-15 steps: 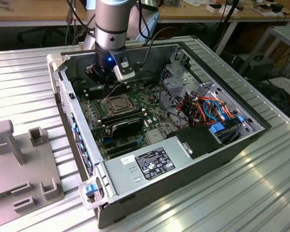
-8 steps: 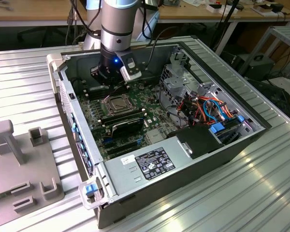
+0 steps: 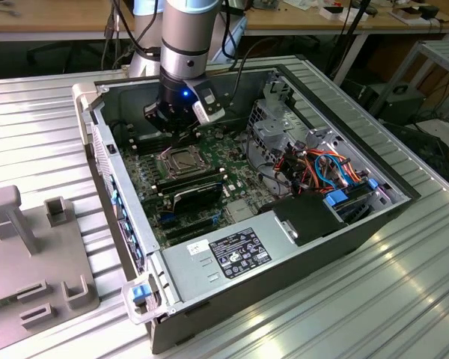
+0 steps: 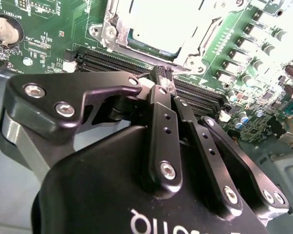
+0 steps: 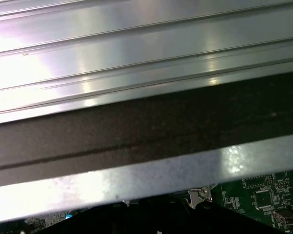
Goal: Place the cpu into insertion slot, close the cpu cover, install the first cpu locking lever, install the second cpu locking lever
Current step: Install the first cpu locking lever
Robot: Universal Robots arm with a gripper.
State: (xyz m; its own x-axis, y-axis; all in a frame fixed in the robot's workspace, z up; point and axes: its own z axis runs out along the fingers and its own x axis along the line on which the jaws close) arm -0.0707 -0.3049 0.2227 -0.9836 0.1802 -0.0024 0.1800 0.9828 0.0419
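Note:
The insertion slot (image 3: 181, 161) sits in the green board inside the open computer case. In the second wrist view the cpu (image 4: 154, 24) lies in the insertion slot (image 4: 110, 31), its silver top showing through the opening of the cpu cover (image 4: 201, 43), which lies flat over it. My gripper (image 3: 179, 137) hangs just behind the socket in the exterior view. In the second wrist view the gripper (image 4: 165, 74) has its black fingers (image 4: 161, 105) pressed together at the socket's edge, above the memory slots (image 4: 112, 62). I see nothing held between them.
Black memory sticks (image 3: 196, 191) stand just in front of the socket. A power supply (image 3: 232, 254) fills the case's near end, and a drive cage with coloured cables (image 3: 325, 168) is at the exterior view's right. A grey fixture plate (image 3: 30, 247) lies on the ribbed table (image 5: 136, 58).

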